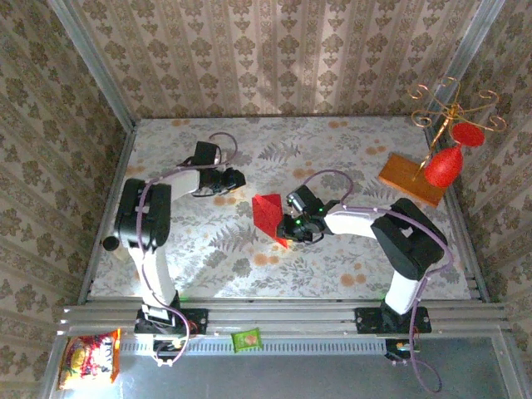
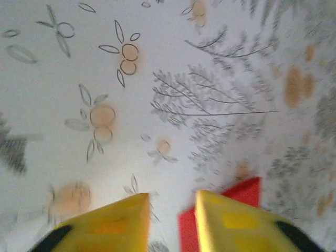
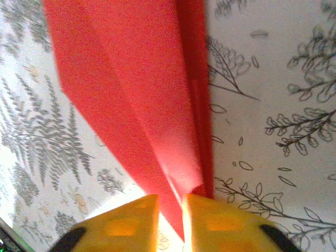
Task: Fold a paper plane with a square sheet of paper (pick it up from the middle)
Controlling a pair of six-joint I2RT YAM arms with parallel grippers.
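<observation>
The square sheet of paper [image 1: 268,212], now a creased red wedge, lies at table centre, its pointed end between the narrowly parted jaws of the right gripper [image 3: 170,202]. The left gripper [image 2: 173,202], jaws apart and empty, hovers beside a corner. A clean crease probably requires aligning the edges before pressing.

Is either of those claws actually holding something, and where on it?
The right gripper has the narrow end of the folded red paper between its slightly parted fingers; whether it truly grips cannot be told. The left gripper holds nothing.
</observation>
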